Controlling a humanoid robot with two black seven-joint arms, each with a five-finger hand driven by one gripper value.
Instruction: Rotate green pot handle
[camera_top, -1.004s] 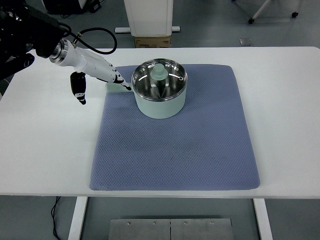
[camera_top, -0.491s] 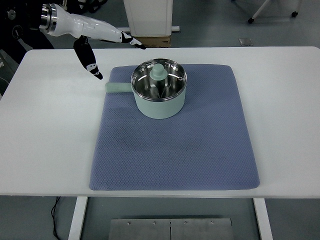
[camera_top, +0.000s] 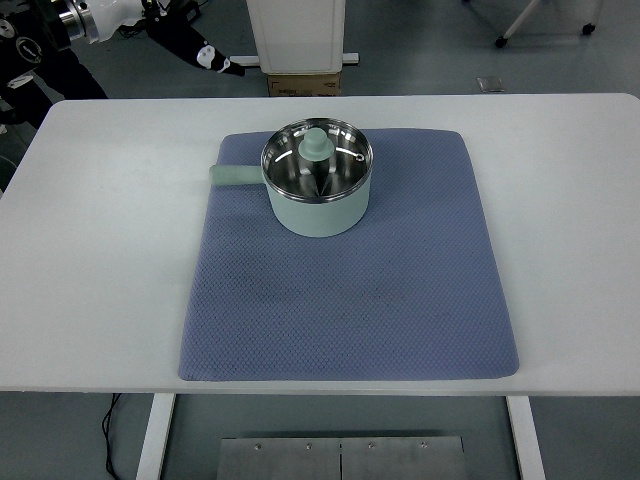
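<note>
the white table (camera_top: 100, 260) fills most of the frame, edge to edge, its near rim running across the lower part of the picture. on it lies the blue-grey mat (camera_top: 350, 300), a big textured square sitting centre frame, its near corners reaching toward the table's near edge.

on the upper part of that mat stands the green pot (camera_top: 318, 205), upright, pale mint on the outside and shiny steel on the inside. a lid rests in its mouth with a round mint knob (camera_top: 316, 142) poking up in the middle. the pot handle (camera_top: 233, 174) sticks straight out toward the left of the frame, a short mint bar crossing the mat's left edge so its tip hangs over bare table.

up in the top left corner, the left hand (camera_top: 190, 42) is well off the table, far from the handle, touching nothing. the wrist and part of the arm show, with a dark, white-patched finger stretched out toward the right, loose and holding nothing.

beyond the table's far edge, top centre, a white cabinet base (camera_top: 297, 35) with a cardboard box (camera_top: 304, 83) just below it.
</note>
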